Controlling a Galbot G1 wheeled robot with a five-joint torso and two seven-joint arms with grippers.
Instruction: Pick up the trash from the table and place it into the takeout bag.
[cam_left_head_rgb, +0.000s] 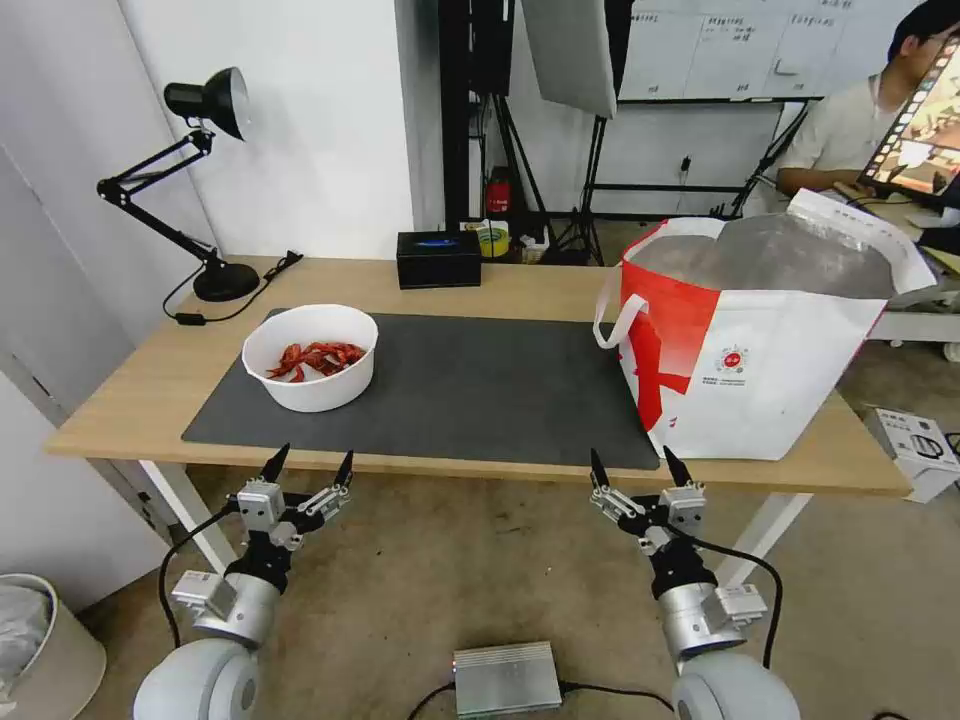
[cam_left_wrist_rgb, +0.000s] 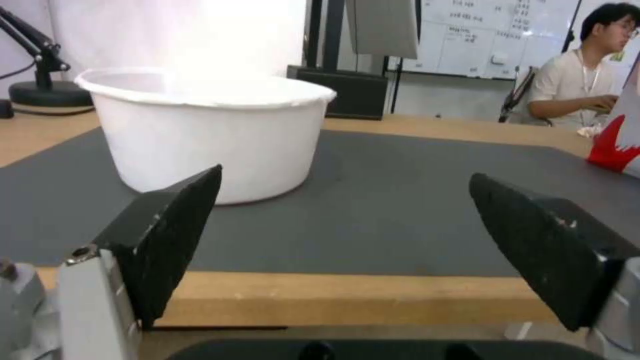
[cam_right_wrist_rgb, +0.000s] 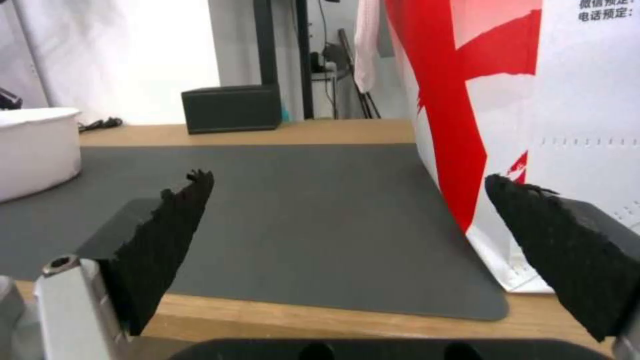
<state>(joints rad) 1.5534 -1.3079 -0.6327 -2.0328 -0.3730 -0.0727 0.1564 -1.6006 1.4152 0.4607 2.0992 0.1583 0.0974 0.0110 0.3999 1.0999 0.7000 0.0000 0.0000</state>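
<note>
Crayfish shells, red, fill a white round bowl (cam_left_head_rgb: 310, 357) standing on the left part of the large dark grey mat (cam_left_head_rgb: 470, 385), which lies on the long light-wood table (cam_left_head_rgb: 130, 385). At the table's right end stands the boxy white-and-red takeout bag (cam_left_head_rgb: 760, 355), mouth open, silver lining exposed. A black rectangular tissue box (cam_left_head_rgb: 438, 258) sits at the far edge. Left gripper (cam_left_head_rgb: 309, 467) and right gripper (cam_left_head_rgb: 640, 467) hover just off the near edge, both spread wide and holding nothing.
</note>
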